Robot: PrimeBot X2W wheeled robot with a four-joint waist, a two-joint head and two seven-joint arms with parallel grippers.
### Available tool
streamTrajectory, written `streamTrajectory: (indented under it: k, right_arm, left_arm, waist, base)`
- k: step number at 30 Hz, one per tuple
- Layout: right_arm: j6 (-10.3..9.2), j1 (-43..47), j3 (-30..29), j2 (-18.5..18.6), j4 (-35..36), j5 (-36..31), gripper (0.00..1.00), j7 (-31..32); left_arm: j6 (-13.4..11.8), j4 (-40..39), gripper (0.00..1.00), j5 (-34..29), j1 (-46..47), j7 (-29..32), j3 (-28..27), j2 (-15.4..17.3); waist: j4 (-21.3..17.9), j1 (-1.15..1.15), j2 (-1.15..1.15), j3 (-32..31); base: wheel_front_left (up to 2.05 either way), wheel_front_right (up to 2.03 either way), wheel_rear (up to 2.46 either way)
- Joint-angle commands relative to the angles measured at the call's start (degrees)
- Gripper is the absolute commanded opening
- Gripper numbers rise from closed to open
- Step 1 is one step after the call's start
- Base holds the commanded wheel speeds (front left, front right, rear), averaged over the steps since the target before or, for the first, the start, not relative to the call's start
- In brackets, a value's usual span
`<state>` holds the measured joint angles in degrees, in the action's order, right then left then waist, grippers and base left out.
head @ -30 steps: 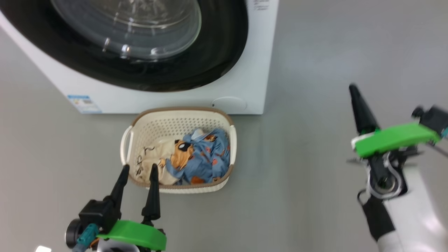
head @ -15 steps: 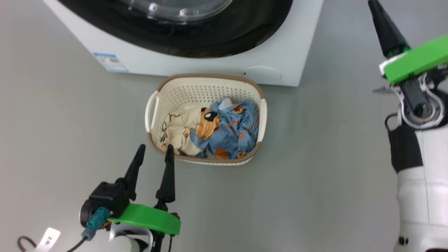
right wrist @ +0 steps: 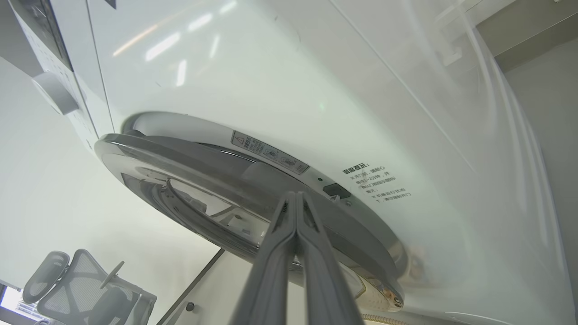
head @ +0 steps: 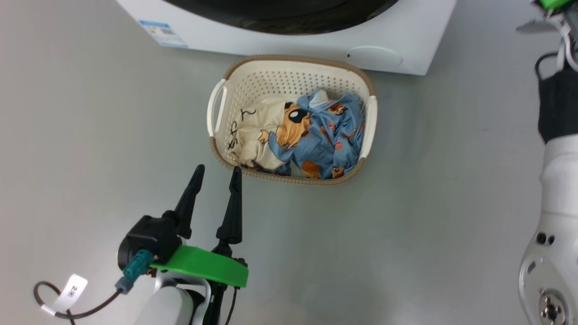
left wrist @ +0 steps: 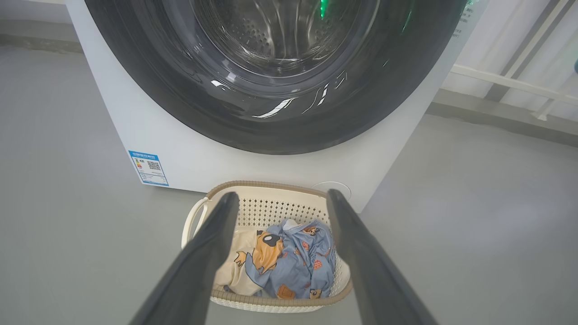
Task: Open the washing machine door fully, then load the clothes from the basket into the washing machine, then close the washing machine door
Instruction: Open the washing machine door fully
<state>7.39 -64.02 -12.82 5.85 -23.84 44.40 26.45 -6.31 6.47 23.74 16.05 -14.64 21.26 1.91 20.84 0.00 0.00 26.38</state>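
The washing machine (head: pixel 420 49) stands at the top of the head view, its door (left wrist: pixel 289 122) ajar, with a glossy black rim around the clear glass. On the floor just before it sits the basket (head: pixel 289 59), which holds the clothes (head: pixel 325 135): a blue dog-print fabric beside a cream one. My left gripper (head: pixel 217 169) hangs open with nothing in it, its tips just short of the basket's near left corner. In the left wrist view the fingers (left wrist: pixel 212 253) frame the basket (left wrist: pixel 271 185). My right gripper (right wrist: pixel 295 195) is shut, with nothing held, and its tip is close to the door's (right wrist: pixel 203 167) silver edge.
Bare grey floor surrounds the basket. A blue label sticker (head: pixel 162 28) marks the machine's lower left front, and a round cap (head: pixel 375 56) its lower right. My right forearm (head: pixel 560 180) runs up the right edge. An office chair (right wrist: pixel 76 289) stands beyond the machine.
The head camera has shifted, sliding machine and basket up and to the right in the picture. My right gripper has risen out of the top of the head view. The left gripper stays open.
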Motion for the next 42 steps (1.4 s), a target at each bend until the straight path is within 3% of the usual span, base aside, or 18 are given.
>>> streamTrajectory:
  k: [1, 20, 33, 42]
  right_arm:
    - [0.1, -1.92, 0.64, -1.28, 1.16, -0.7, 0.0, 0.55]
    - [0.1, -18.65, -5.21, -1.88, -14.44, -0.44, 0.0, 9.67]
    - [0.1, -25.83, -13.46, -2.73, -27.59, 0.45, 0.0, 12.8]
    - [0.1, -27.64, -13.53, -2.82, -30.45, -3.02, 0.0, 13.81]
  left_arm:
    - [-0.38, -1.58, 1.0, 0.62, 1.06, -0.36, -1.55, 0.97]
    - [-0.7, -1.55, 1.0, 2.49, 1.72, -0.36, 0.74, 0.97]
    - [-1.5, -2.08, 1.0, 3.72, 1.28, -0.36, 2.05, 0.97]
    - [-1.56, -2.19, 1.0, 3.54, 1.89, -0.36, 1.88, 0.97]
  waist:
    - [1.36, 0.0, 0.0, 1.46]
    - [4.89, 0.0, 0.0, 5.44]
    - [6.22, 0.0, 0.0, 5.7]
    - [6.02, 0.0, 0.0, 6.25]
  base:
    - [0.0, 0.0, 0.0]
    - [0.0, 0.0, 0.0]
    - [0.0, 0.0, 0.0]
    - [0.0, 0.0, 0.0]
